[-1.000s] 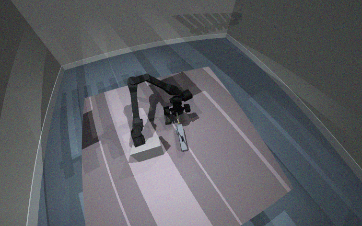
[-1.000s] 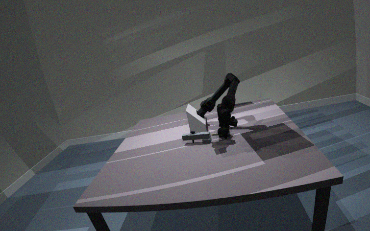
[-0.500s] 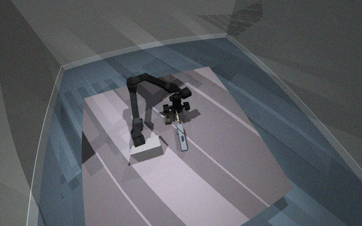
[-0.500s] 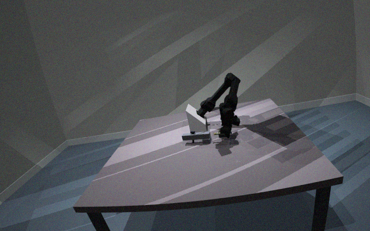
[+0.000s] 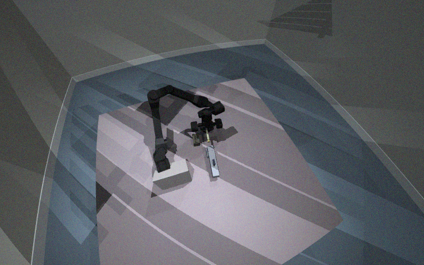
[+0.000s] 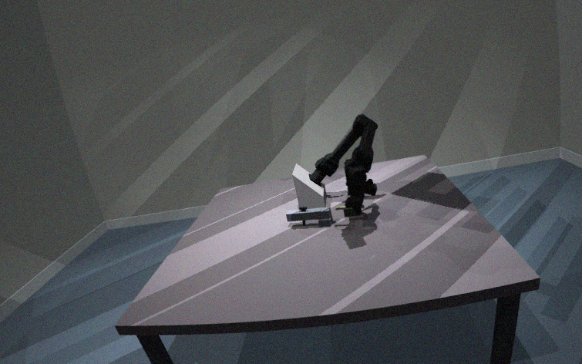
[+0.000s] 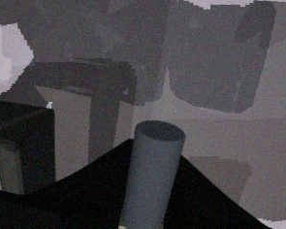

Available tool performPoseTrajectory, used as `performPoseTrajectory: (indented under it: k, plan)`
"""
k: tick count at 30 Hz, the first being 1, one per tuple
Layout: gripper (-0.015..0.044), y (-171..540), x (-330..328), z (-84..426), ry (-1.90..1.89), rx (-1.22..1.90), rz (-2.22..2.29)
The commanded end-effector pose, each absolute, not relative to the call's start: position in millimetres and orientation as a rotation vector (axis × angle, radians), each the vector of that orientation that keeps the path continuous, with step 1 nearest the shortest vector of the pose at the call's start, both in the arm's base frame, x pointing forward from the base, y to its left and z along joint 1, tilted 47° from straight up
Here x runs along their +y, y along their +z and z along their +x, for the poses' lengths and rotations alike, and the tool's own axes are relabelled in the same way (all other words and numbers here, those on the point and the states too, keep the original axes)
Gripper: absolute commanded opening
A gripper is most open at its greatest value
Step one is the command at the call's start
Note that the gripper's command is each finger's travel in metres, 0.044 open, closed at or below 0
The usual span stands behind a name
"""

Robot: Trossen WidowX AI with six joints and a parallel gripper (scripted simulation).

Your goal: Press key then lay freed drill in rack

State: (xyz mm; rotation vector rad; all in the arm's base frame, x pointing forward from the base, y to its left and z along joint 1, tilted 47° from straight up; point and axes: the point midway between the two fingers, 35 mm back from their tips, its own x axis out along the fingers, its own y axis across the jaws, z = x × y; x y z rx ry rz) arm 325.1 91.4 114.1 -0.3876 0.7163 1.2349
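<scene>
My gripper (image 5: 206, 128) (image 6: 353, 207) is shut on the drill, low over the table. The drill's grey cylindrical end (image 7: 156, 179) stands up between the black fingers in the wrist view. Its thin yellow part (image 5: 208, 136) (image 6: 340, 208) points toward the pale blue-grey holder, with a small gap between them. The holder (image 5: 210, 153) (image 6: 316, 214) is a long narrow block, with the dark key (image 5: 213, 162) (image 6: 303, 208) on its top. A small olive and black block (image 5: 196, 140) (image 7: 36, 150), perhaps the rack, stands beside the gripper; I cannot tell for certain.
The white wedge-shaped base block (image 5: 172, 173) (image 6: 311, 193) of the arm stands beside the holder. The pinkish table (image 5: 256, 210) (image 6: 284, 275) carries everything. Strong bands of light and shadow cross it, and the arm's shadow falls near the gripper.
</scene>
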Motion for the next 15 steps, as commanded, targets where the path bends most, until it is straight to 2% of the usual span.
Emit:
performPoseTrajectory:
  k: [1,15]
  plan:
    - [0.0000,116.3,88.9,324.8,1.236,0.712,-0.391]
    - [0.0000,121.8,79.5,322.3,1.236,0.713,-0.391]
